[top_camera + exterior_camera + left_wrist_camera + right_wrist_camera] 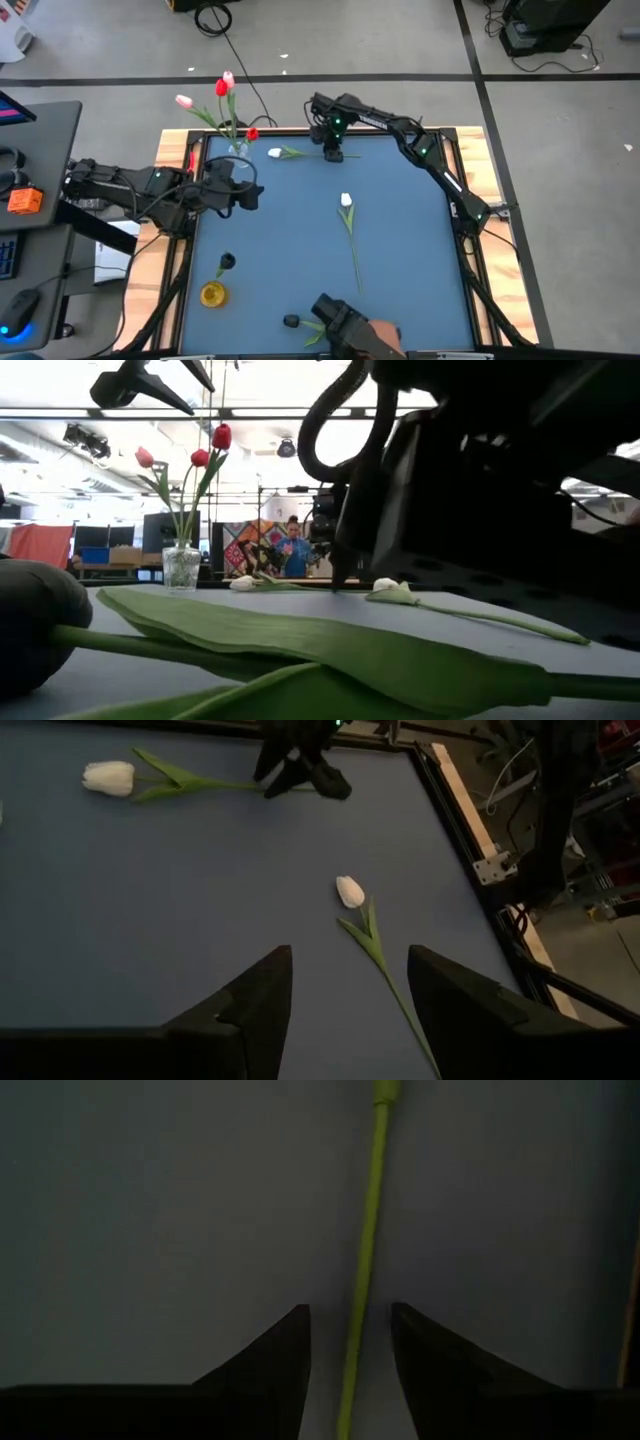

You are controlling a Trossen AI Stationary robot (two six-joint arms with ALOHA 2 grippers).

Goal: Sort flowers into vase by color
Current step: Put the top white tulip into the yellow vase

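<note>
Dark fingers of the right gripper (331,152) stand parted at the far edge of the blue table (290,230), straddling the green stem (362,1270) of a white tulip (276,153) that lies flat there; the stem runs between the fingers without visible contact, nothing clamped. Left gripper (243,186) hovers over the table's left side, its fingers (250,1005) spread and empty, facing a second white tulip (346,201) lying mid-table, stem trailing toward the near edge. A glass vase (181,567) at the far left corner holds red and pink tulips (222,87) upright. Yellow (212,294) and dark objects (227,262) sit near the front left; what they are cannot be told. No legible writing appears.
</note>
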